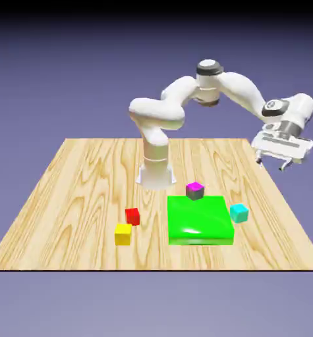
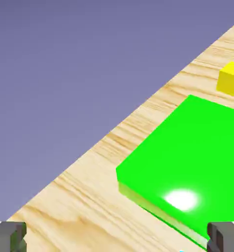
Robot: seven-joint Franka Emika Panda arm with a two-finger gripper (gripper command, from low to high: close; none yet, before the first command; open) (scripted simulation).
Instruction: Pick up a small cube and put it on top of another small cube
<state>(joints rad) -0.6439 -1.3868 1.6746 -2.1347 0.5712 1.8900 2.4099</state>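
Well, the wood-grained desk (image 1: 86, 197) is the broadest thing here, and it spreads out on all sides of the green slab (image 1: 199, 217). The white arm (image 1: 157, 115) comes next in size; its base stands on the desk beyond the slab, a bit toward the exterior view's left, and its upper part bends over to the exterior view's right. The slab itself lies flat, with a bright glare spot on its top. The claw (image 1: 271, 164) hangs well above the desk, off past the slab on the exterior view's right; it is released, its two fingertips spread wide with nothing between them.

The small cubes all sit apart from the claw. The yellow cube (image 1: 123, 234) is on the desk to the exterior view's left of the slab, and the red cube (image 1: 132, 216) is on that same side, close behind the yellow one. The cyan cube (image 1: 239, 213) is just beside the slab on the exterior view's right. The magenta cube (image 1: 195, 191), dark on its sides, is at the slab's far edge; whether they touch, I can't tell.
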